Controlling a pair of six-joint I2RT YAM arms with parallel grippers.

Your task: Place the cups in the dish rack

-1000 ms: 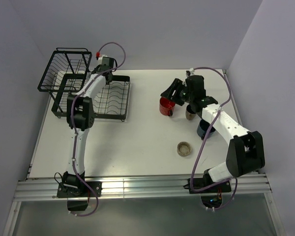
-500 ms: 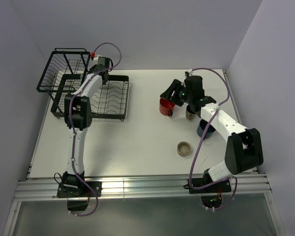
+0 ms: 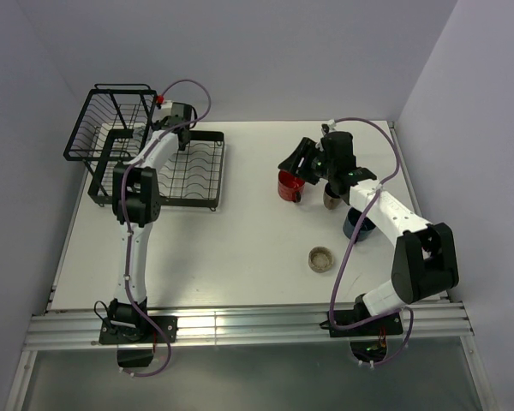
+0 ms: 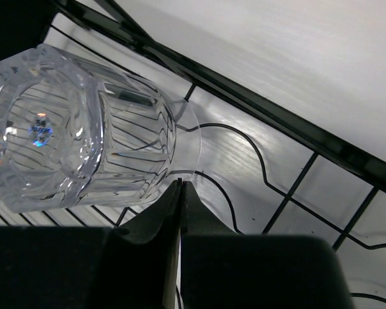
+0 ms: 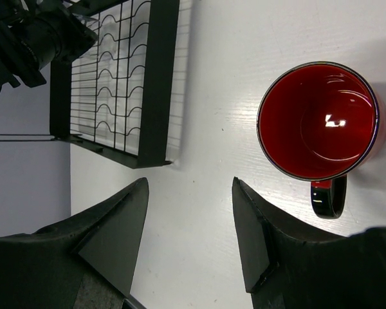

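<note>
Pale walls are closing in a white table (image 3: 240, 257) on three sides.
Seen from above, the table is filling the middle of the view, and in the right wrist view its top is showing a faint, fine grain. A plain lavender-grey back wall (image 3: 283, 51) is rising at 12 o'clock, a left wall (image 3: 17, 188) is standing at 9 o'clock and a right wall (image 3: 484, 128) is slanting in at 3 o'clock. A ribbed aluminium rail (image 3: 257, 327) is running along the table's edge at 6 o'clock, and past it a dull grey surface (image 3: 265, 377) is showing, floor or shelf I cannot tell. Soft, even light is falling from above, casting only faint shadows.
</note>
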